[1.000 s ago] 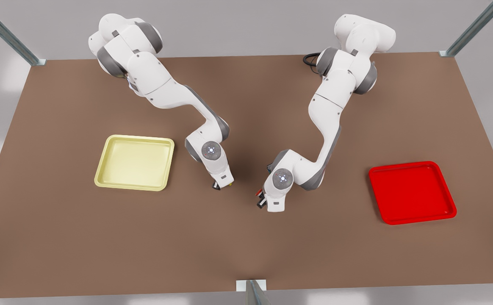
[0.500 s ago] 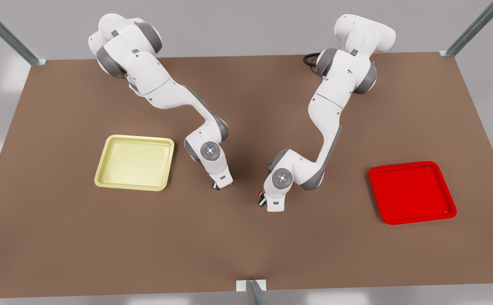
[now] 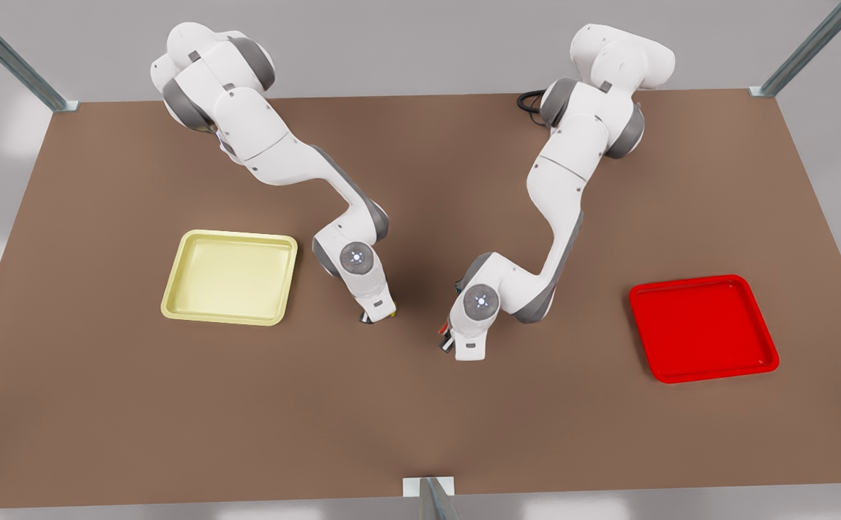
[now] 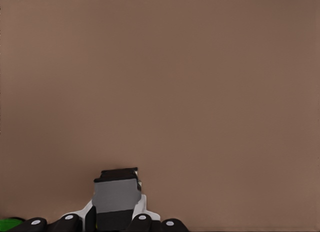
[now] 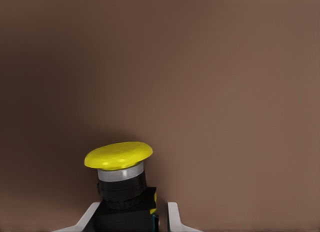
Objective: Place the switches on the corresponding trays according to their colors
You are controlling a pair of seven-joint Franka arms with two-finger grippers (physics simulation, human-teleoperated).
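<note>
Near the counter's [image 3: 420, 404] middle, your right gripper [image 3: 379, 315] clenched the yellow switch [image 5: 120, 178], close by the yellow tray [image 3: 230, 277]. Your left gripper [image 3: 447, 339] grasped a grey-bodied switch [image 4: 117, 198] with red at it in the front view, well apart from the red tray [image 3: 704, 327]. Pickup looked done; next you'd lift and carry each to its tray.

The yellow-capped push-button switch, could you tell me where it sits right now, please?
The yellow-capped push-button switch sits between the fingers of the right gripper, low over the brown table near its middle, just toward the front view's right of the pale yellow square tray.
</note>
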